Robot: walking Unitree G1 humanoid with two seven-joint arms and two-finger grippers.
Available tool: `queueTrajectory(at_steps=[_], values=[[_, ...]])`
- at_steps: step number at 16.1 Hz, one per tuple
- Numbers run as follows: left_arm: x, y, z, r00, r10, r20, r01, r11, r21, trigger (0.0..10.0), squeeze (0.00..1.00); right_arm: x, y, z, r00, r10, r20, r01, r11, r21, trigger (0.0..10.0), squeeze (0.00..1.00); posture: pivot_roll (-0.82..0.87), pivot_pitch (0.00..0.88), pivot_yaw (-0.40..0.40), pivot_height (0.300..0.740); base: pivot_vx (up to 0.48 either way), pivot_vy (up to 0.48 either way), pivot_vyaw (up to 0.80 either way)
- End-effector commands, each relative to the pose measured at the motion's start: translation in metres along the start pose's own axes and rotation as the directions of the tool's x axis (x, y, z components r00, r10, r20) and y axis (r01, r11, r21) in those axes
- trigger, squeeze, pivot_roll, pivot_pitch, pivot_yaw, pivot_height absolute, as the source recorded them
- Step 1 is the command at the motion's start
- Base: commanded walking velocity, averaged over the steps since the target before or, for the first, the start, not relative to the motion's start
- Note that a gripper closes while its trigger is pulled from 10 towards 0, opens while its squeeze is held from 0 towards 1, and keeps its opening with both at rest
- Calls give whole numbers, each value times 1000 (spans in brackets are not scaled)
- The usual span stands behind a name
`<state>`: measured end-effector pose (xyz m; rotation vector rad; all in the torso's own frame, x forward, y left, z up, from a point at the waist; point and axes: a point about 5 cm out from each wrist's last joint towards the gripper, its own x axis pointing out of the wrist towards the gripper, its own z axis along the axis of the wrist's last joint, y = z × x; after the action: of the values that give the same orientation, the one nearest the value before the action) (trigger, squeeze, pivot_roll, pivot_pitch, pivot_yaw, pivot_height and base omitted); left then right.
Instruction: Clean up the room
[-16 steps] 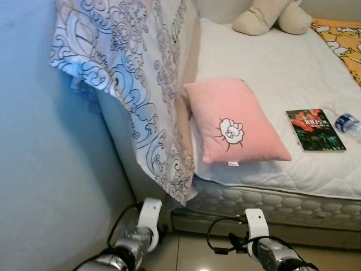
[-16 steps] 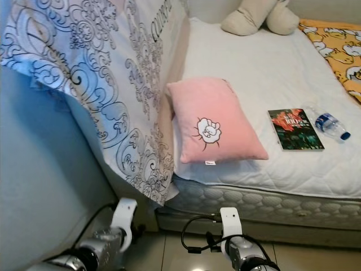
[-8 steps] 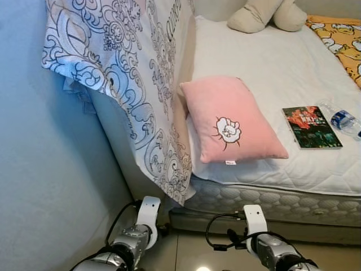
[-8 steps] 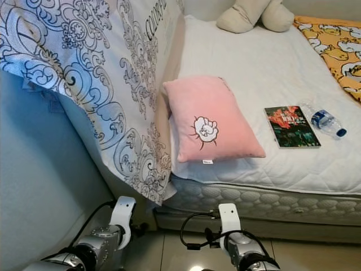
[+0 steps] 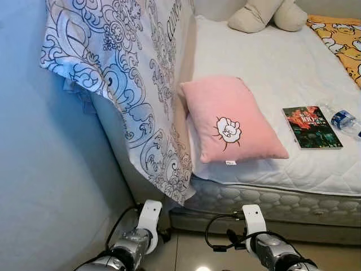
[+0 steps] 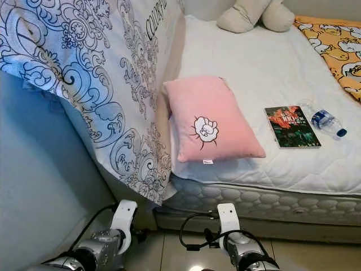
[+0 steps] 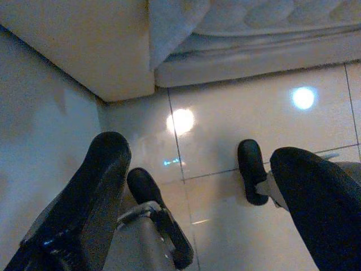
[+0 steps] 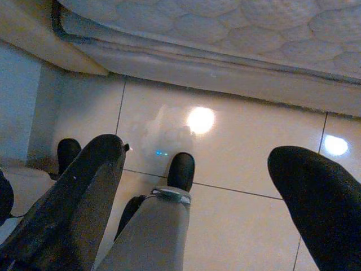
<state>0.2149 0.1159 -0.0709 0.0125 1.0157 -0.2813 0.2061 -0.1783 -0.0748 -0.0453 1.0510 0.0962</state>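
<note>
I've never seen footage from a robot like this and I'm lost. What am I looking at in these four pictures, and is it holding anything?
This is a walking humanoid robot tidying a bedroom. The two wide pictures come from the two eyes of its head camera, looking down at a bed with a white quilted mattress. On it lie a pink pillow with a small white flower motif, a dark paperback book with a red cover picture, a clear plastic water bottle with a blue label, a beige plush toy and an orange printed blanket. A white sheet with blue swirl patterns hangs beside the bed.

The other two pictures come from cameras on its wrists, pointing at the glossy tiled floor. The left gripper and right gripper hang open, holding nothing.
</note>
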Motion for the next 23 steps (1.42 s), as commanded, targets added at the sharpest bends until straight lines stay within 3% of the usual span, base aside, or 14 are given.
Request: queueTrajectory(at_steps=[1, 12, 19, 22, 23], values=[[0, 0, -1, 1000, -7, -8, 7, 1000, 9, 10000, 1000, 0, 1, 0, 1000, 3, 0, -3, 1000, -11, 10000, 1000, -158, 0, 15, 740, 0, 0, 0], [3, -16, 4, 999, -34, 0, 34, 999, 34, 10000, 1000, -2, -9, 0, 1000, -3, 7, 4, 999, -40, 10000, 1000, -150, 0, 0, 740, 0, 0, 0], [1, -8, 0, 1000, -16, 0, 16, 1000, -1, 10000, 1000, -3, -15, 4, 1000, -12, 1, 12, 999, -39, 10000, 1000, -125, 0, -20, 740, 0, 0, 0], [1, -6, 1, 1000, -14, -7, 14, 999, 51, 10000, 1000, -3, -15, 4, 1000, -9, -5, 8, 999, -44, 10000, 1000, -130, 0, -15, 740, 0, 0, 0], [1, -6, 2, 1000, -17, -17, 19, 989, 146, 10000, 1000, -3, -15, 5, 1000, -8, -7, 8, 999, -53, 10000, 1000, -130, 0, -15, 740, 0, 0, 0]])
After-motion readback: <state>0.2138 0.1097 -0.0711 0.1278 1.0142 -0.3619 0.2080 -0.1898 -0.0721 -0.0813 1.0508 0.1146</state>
